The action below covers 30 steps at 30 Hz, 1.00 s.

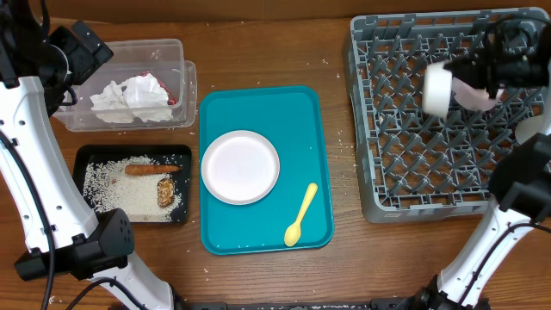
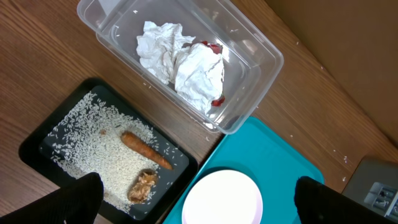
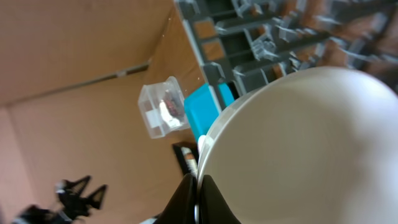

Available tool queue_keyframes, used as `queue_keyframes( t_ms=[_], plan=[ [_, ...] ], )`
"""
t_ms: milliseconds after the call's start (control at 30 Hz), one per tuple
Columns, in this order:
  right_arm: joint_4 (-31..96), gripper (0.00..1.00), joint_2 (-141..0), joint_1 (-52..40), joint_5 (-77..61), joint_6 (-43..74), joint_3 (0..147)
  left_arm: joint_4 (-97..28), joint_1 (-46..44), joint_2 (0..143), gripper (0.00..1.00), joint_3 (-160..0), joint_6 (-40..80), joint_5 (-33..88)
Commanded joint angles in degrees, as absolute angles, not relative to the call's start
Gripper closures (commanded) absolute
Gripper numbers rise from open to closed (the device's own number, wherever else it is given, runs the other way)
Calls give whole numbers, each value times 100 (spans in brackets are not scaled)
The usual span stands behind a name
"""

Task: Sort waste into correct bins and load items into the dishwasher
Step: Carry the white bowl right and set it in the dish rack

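The right tool pinches the white bowl by just its thin rim over the rack, so it could slip and fall down hard.

Brown wood-grain table, with a teal tray, a white plate and a pale yellow spoon. A grey rack has a grid-patterned base, and there is a whitish bowl. The clear tub shows a white napkin and a red wrapper; the black tray shows a speckle of white rice, an orange stick and a brown chunk.
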<state>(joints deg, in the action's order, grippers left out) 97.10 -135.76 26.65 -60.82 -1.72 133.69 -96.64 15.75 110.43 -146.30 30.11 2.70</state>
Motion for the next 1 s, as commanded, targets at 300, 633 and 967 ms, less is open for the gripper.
queue_keyframes(
  t_ms=[300, 633, 967],
  plan=[
    [9708, 96, -13528, 3760, -6477, -436, 12409, -9668, 1535, 11061, 0, -14641, 3087, 191],
    [9677, 86, -13168, 4119, -6176, -414, 12560, -9668, 1535, 11061, 0, -14641, 3087, 191],
    [9421, 67, -12189, 4445, -3194, 1385, 13826, -9668, 1535, 11061, 0, -14641, 3087, 191]
  ],
)
